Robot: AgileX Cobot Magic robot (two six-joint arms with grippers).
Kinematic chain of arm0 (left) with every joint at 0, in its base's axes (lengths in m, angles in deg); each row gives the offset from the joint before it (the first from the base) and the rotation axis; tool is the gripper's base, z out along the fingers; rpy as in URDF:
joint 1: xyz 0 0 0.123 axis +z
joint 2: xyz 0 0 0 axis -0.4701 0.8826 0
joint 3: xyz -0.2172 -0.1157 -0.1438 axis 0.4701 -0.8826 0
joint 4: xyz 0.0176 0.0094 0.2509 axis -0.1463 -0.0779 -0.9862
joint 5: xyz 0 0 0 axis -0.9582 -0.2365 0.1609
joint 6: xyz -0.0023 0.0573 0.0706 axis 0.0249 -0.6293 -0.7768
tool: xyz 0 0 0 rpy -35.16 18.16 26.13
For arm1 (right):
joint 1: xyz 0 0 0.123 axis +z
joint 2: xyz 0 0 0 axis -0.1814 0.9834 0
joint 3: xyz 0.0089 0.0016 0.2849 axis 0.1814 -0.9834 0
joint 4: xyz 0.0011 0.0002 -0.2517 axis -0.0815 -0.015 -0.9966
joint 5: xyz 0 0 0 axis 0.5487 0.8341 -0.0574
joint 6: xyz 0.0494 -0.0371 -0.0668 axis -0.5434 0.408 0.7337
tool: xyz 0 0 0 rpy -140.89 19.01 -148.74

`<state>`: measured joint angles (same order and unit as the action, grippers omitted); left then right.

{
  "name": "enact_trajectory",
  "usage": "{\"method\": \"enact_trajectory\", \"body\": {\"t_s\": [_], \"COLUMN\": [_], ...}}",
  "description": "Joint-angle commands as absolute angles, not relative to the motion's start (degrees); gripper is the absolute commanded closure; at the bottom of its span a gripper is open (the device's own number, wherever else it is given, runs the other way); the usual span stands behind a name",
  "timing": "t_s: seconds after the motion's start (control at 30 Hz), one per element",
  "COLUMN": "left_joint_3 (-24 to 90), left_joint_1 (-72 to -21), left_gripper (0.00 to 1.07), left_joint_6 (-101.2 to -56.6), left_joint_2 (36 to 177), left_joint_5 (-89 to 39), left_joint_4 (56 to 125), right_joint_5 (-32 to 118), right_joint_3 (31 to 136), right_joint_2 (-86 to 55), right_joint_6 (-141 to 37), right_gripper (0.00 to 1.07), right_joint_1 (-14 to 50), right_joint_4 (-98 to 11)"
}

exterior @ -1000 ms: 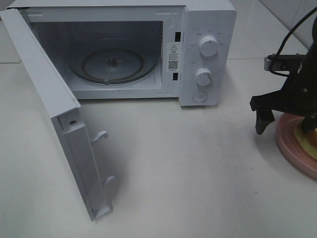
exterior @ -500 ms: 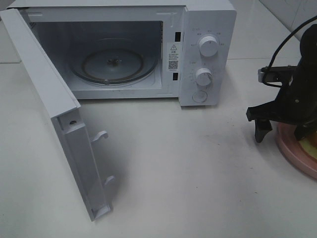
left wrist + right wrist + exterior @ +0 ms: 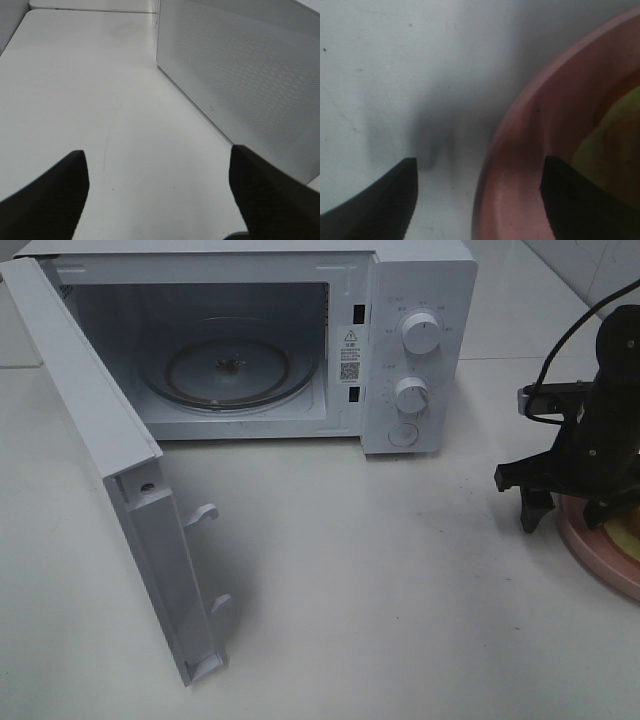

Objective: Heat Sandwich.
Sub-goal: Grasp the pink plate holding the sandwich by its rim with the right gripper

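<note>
At the far right of the exterior high view, the sandwich (image 3: 628, 537) shows only as a yellowish sliver on the pink plate (image 3: 592, 552). The right wrist view gives its yellow-green side (image 3: 615, 145) inside the plate's rim (image 3: 520, 150). My right gripper (image 3: 568, 512) is open and straddles that rim, one finger (image 3: 375, 200) over the table and the other (image 3: 590, 200) over the plate. The left gripper (image 3: 160, 200) is open with nothing between its fingers, above bare table beside the microwave's open door.
The white microwave (image 3: 420, 340) stands at the back with its door (image 3: 110, 460) swung wide to the left. Its glass turntable (image 3: 228, 370) carries nothing. Two knobs (image 3: 420, 332) sit on its right panel. The white table (image 3: 380, 590) stretches in front.
The right gripper has shifted slightly left and down at the plate's near edge, and its fingers have drawn closer together. The left arm is unchanged.
</note>
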<state>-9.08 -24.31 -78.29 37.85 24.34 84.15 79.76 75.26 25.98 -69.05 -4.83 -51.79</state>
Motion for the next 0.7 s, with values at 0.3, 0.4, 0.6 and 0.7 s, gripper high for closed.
{"method": "enact_trajectory", "body": {"t_s": [0.3,0.4,0.6,0.7], "left_joint_3": [-9.25,-9.25,-9.25,-9.25], "left_joint_1": [-24.54,-24.54,-24.54,-24.54], "left_gripper": [0.35,0.35,0.35,0.35], "left_joint_6": [-78.23,-78.23,-78.23,-78.23], "left_joint_2": [36.53,36.53,36.53,36.53], "left_joint_5": [23.42,23.42,23.42,23.42], "left_joint_4": [84.38,84.38,84.38,84.38], "right_joint_5": [80.22,80.68,80.91,81.2], "right_joint_3": [74.91,74.91,74.91,74.91], "right_joint_2": [27.53,27.53,27.53,27.53], "right_joint_6": [-69.91,-69.91,-70.08,-70.89], "right_gripper": [0.41,0.42,0.47,0.53], "right_joint_1": [-5.12,-5.12,-5.12,-5.12], "right_joint_4": [-52.48,-52.48,-52.54,-52.54]}}
